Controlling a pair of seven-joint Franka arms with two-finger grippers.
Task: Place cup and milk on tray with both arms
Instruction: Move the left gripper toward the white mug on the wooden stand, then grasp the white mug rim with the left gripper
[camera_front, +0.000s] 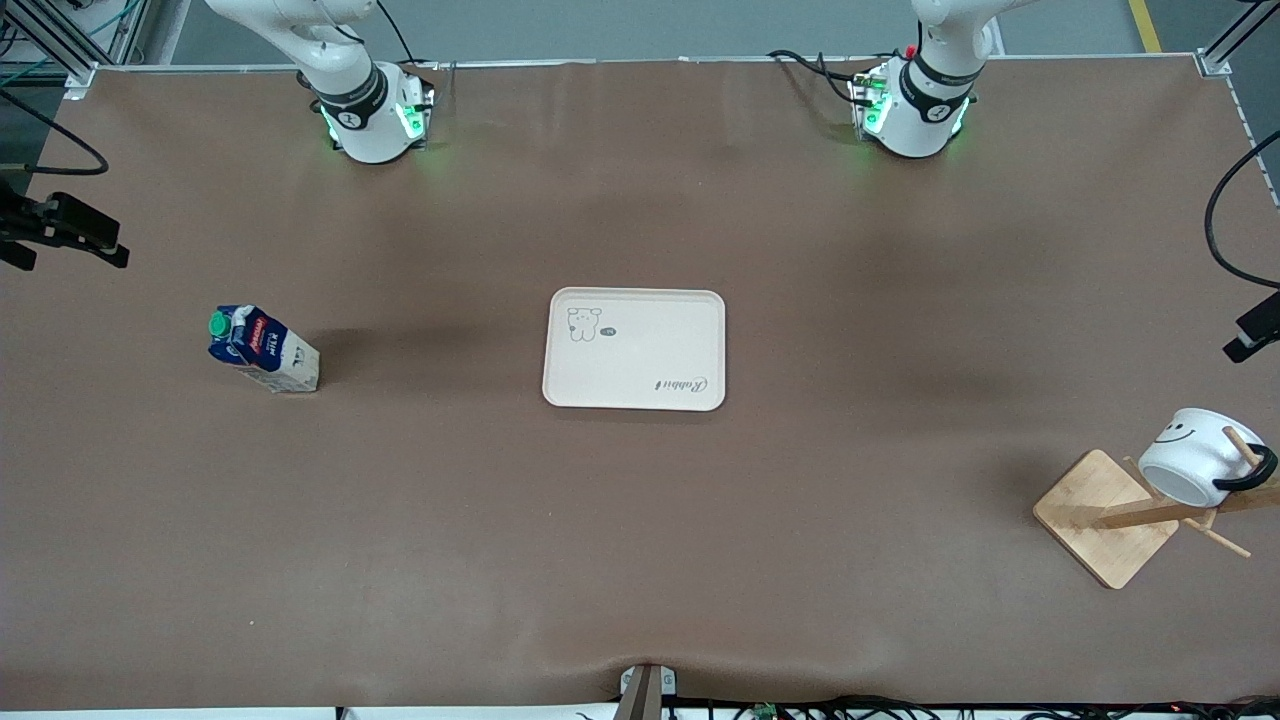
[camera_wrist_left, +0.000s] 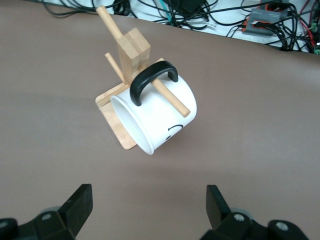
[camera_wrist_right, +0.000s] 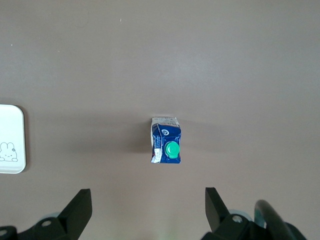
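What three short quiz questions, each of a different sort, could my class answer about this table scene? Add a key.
1. True or false: the cup stands on the tray.
2. Which end of the table holds the milk? A) left arm's B) right arm's
3. Fill in: the cup hangs by its handle from a peg of the wooden ____.

Key: 1 false, the tray carries nothing. 2 B. 3 rack. Both the left pincer and the right pincer are open.
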